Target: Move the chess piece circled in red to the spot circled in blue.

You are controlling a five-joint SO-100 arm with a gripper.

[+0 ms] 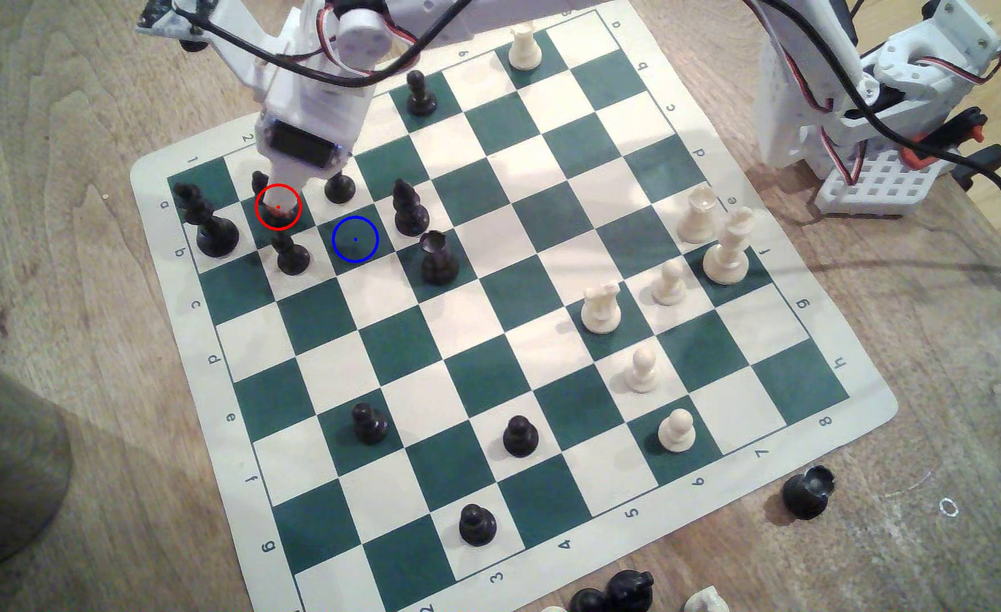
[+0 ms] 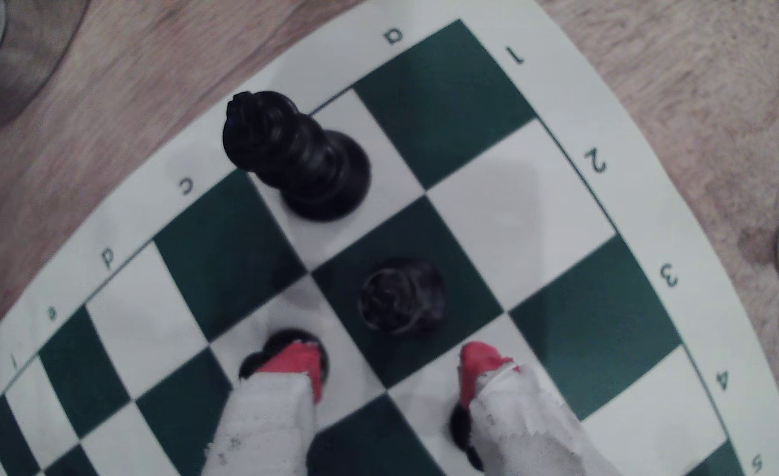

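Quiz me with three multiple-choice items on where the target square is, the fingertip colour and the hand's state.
1. In the exterior view, where is the blue-ringed square relative to the black bishop?
A. Towards that view's right
B. Towards that view's left
C. Off the mat

2. What colour are the hand's fingertips?
A. Blue
B. Green
C. Red

3. What state is the hand in?
A. Shut on the bishop
B. Open, gripping nothing
C. Shut on a white pawn

Answers:
1 A: the blue ring sits right of the red ring.
2 C: the wrist view shows both tips red.
3 B: the tips stand apart, and the bishop stands free ahead of them.
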